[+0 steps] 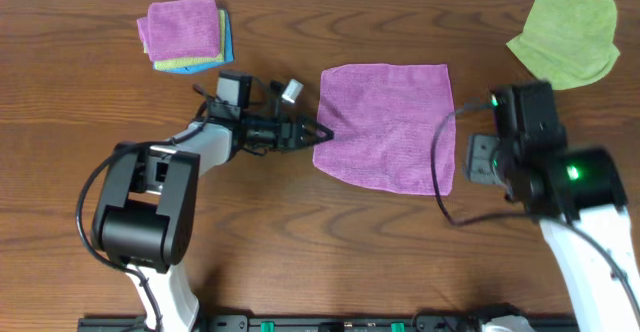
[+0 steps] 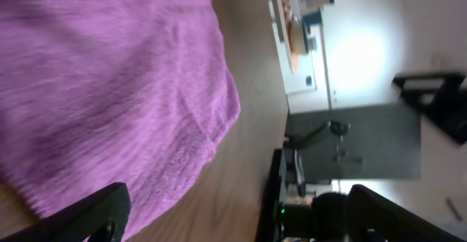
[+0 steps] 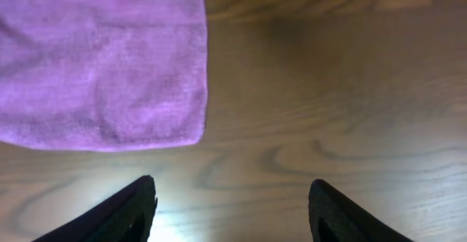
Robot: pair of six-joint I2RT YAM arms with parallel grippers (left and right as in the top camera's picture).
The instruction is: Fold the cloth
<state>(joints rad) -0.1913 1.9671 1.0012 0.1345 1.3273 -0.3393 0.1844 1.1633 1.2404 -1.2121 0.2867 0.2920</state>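
The purple cloth (image 1: 388, 124) lies spread flat in the middle of the table. My left gripper (image 1: 322, 132) is at its left edge, fingers open, with one finger above the other. In the left wrist view the cloth (image 2: 102, 89) fills the left side and the open fingers (image 2: 237, 216) hold nothing. My right gripper (image 1: 478, 157) hovers just right of the cloth's lower right corner. In the right wrist view its fingers (image 3: 233, 213) are open over bare wood, below the cloth's corner (image 3: 109, 60).
A neat stack of cloths with a purple one on top (image 1: 185, 34) sits at the back left. A lime-green cloth (image 1: 565, 37) lies at the back right. A small silver piece is part of the left gripper.
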